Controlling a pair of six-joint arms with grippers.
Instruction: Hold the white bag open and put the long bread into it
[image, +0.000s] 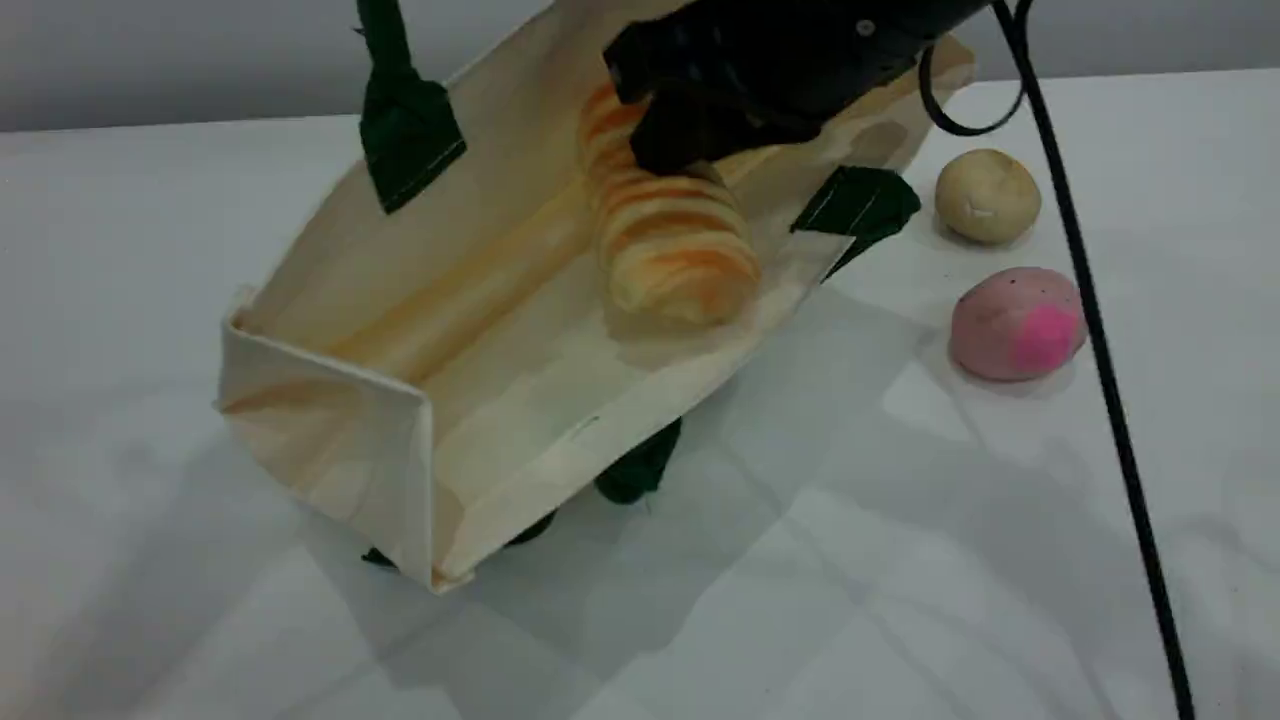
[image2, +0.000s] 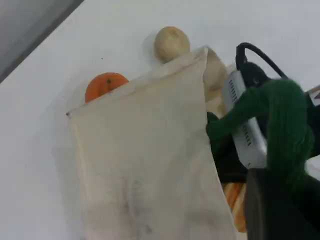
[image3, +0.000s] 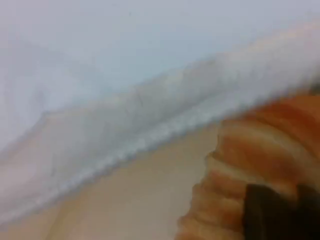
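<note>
The right claw, clenched on the ridged golden-orange long bread inside the cream canvas white bag near the worktop's far edge, should go deeper before releasing. The left claw grips the bag's dark green rope handle high.

scene view: slanted down across table, mid-range
left wrist view: close beside white bag
right wrist view: almost against long bread, blurred
shared: white bag, long bread

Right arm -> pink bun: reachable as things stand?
Probably yes, after backing out. The right gripper is shut at one end of the long bread inside the white bag; the pink bun lies outside on the table, nothing on top of it.
</note>
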